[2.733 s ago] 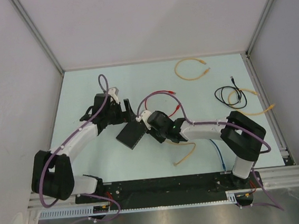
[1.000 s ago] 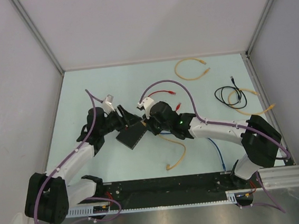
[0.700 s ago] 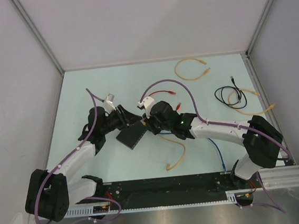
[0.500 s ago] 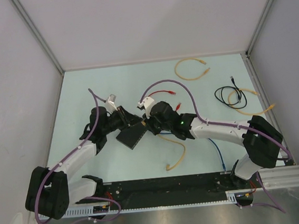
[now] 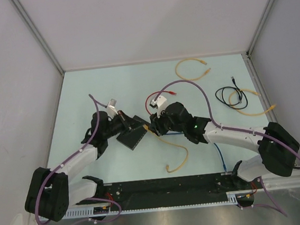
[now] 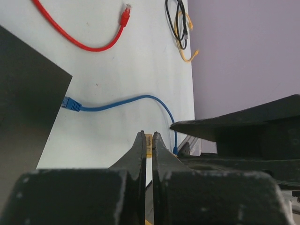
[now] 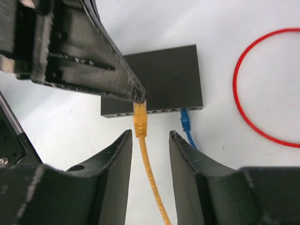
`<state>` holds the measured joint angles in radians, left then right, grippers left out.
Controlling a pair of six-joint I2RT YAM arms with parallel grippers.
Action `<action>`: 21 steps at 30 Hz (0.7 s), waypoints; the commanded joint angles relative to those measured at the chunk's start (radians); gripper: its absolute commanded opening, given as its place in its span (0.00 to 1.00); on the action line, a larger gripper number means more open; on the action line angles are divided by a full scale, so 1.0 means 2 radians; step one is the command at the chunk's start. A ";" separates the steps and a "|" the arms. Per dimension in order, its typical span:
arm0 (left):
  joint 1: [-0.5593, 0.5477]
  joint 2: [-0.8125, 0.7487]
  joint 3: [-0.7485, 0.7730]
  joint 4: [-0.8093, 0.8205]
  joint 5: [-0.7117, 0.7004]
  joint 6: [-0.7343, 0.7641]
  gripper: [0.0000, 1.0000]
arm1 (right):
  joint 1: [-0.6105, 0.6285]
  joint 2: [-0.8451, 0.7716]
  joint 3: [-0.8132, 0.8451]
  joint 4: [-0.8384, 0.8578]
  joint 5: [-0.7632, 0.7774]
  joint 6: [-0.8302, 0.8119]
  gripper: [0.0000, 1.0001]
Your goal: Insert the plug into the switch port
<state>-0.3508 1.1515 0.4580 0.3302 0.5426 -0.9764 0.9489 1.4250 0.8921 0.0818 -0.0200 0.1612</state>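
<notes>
Gripping the yellow plug (image 7: 140,118), your left pincer (image 6: 147,139) is clenched on it, with the plug tip at the near edge of the switch (image 7: 164,75). Your right pincer (image 7: 150,137) is released, its jaws straddling the yellow cable (image 7: 151,180) without contact; the switch lies just ahead of it.

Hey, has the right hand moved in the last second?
Yes. The right hand has backed off rightward from the switch, leaving the yellow plug in the left hand.

White arms (image 5: 74,158) carry black joints (image 5: 47,192), purple cables (image 5: 181,82).
</notes>
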 commanded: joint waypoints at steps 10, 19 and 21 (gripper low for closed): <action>0.001 -0.021 -0.018 0.053 -0.006 -0.106 0.00 | -0.004 -0.014 -0.013 0.074 -0.025 -0.007 0.44; 0.001 -0.025 -0.022 0.060 -0.001 -0.122 0.00 | -0.004 -0.002 -0.013 0.078 -0.015 -0.013 0.38; 0.001 -0.024 -0.023 0.060 -0.001 -0.123 0.00 | -0.005 0.000 -0.013 0.079 -0.015 -0.013 0.37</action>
<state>-0.3511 1.1309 0.4225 0.3985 0.5343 -1.1809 0.9386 1.4155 0.8646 0.1802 -0.0612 0.1524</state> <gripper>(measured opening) 0.020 0.380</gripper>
